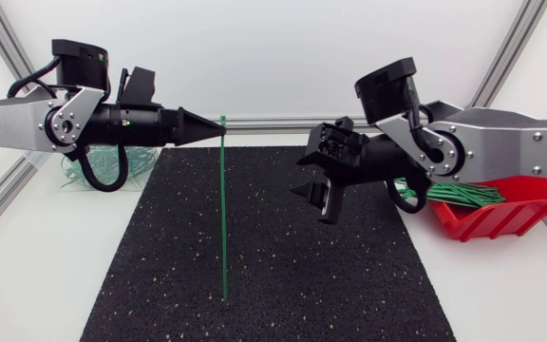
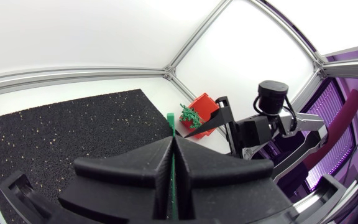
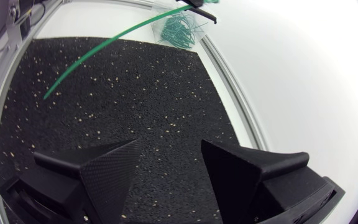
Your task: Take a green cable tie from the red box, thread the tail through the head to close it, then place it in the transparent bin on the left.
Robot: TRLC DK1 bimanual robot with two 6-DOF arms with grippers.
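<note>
- Holding a single green cable tie (image 1: pixel 224 209) near its upper end, the left gripper (image 1: pixel 218 126) has its fingers pressed together on the strap. So the pick from the red box (image 1: pixel 511 214) looks done.
- The tie hangs straight down from that grip over the black mat (image 1: pixel 283 275), with its lower tip close to the mat. It is still one open strap with no loop.
- The short stub above the fingers looks blunt and may be the head, but I cannot be sure.
- The right gripper (image 1: pixel 316 201) sits beside the hanging strap, clear of it, fingers spread wide with nothing between them.
- Threading the tail through the head is not yet begun, by my reading. The free end would first need catching by the right gripper.
- The transparent bin (image 1: pixel 65 161) on the bench behind the left arm already holds looped green ties. This tie has yet to go there.
</note>
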